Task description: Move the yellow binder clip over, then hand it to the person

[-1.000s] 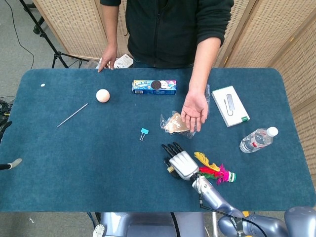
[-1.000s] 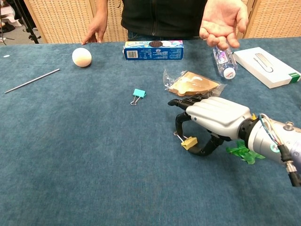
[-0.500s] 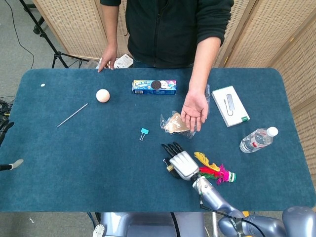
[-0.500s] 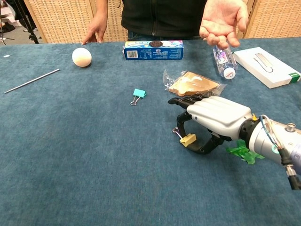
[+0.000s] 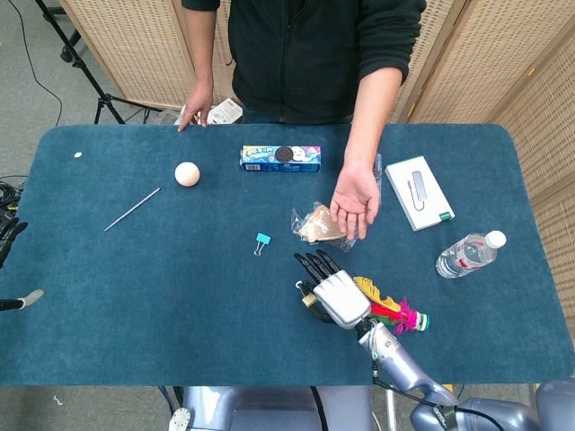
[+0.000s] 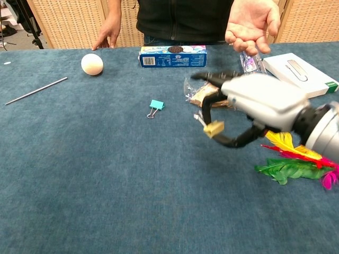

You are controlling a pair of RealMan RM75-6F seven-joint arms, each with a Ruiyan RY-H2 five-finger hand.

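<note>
The yellow binder clip hangs above the table, pinched between the thumb and a finger of my right hand. From the head view the clip peeks out at the left side of that hand. The person's open palm faces up just beyond my hand and appears high in the chest view. My left hand shows only at the left edge, off the table, fingertips spread and holding nothing.
A feather shuttlecock lies beside my right wrist. A snack packet sits between my hand and the palm. A blue clip, cookie box, ball, metal rod, white box and bottle are spread around.
My right hand has risen off the table with the yellow clip. The shuttlecock is now uncovered.
</note>
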